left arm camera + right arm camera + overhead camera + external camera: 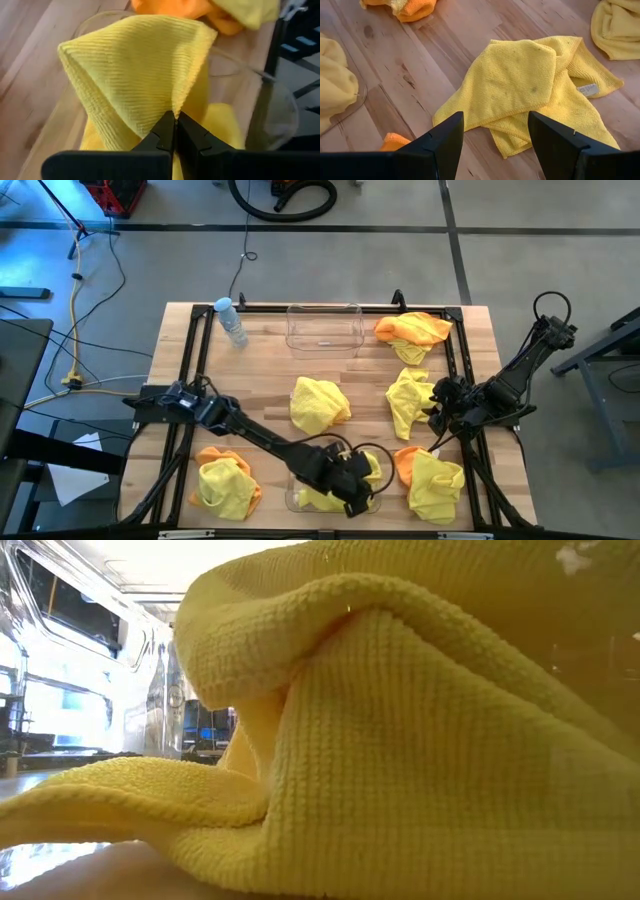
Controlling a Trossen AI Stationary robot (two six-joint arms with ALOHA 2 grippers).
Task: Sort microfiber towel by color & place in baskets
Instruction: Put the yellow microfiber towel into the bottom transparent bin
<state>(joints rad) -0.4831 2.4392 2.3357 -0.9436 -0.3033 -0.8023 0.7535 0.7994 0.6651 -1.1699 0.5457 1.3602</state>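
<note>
Left gripper (175, 119), at 6 o'clock on the table, pinches a yellow towel (135, 75) over the near basket (292, 498); next it should release it inside. Right gripper (495, 131) waits spread at 3 o'clock.

A crumpled yellow towel lies between the far basket (323, 330) and the near one (300, 492), where the left arm (250, 430) crosses. Towels crowd the right edge: yellow towel (408, 400), orange-and-yellow heap (412, 332). A bottle (231, 321) stands by the far-left corner.
</note>
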